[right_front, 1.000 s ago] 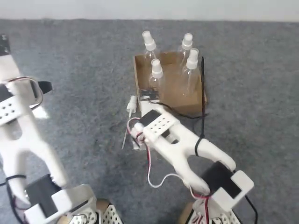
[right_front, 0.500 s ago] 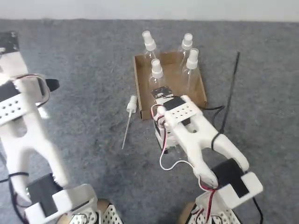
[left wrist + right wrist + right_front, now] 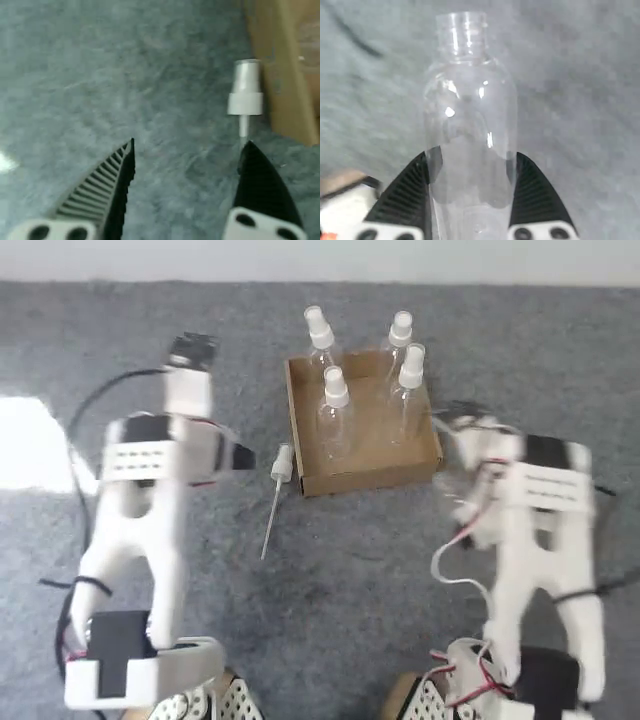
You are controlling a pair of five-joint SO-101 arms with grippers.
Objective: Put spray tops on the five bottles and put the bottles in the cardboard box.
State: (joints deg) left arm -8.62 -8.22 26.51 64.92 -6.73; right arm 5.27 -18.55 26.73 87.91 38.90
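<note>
Grey, carpet-like covering lies over the counter (image 3: 400,560). Four capped bottles (image 3: 335,415) stand upright in the cardboard box (image 3: 370,475). A loose spray top (image 3: 245,95) with its thin tube lies flat just beside the box's left wall. The left claw (image 3: 190,145) hangs to the left of it, fingers spread apart. The right claw (image 3: 472,159), off to the box's right, is clamped on a clear bottle (image 3: 469,110) with a bare neck.

Uneven light, with bright glints on the bottle (image 3: 470,125).
</note>
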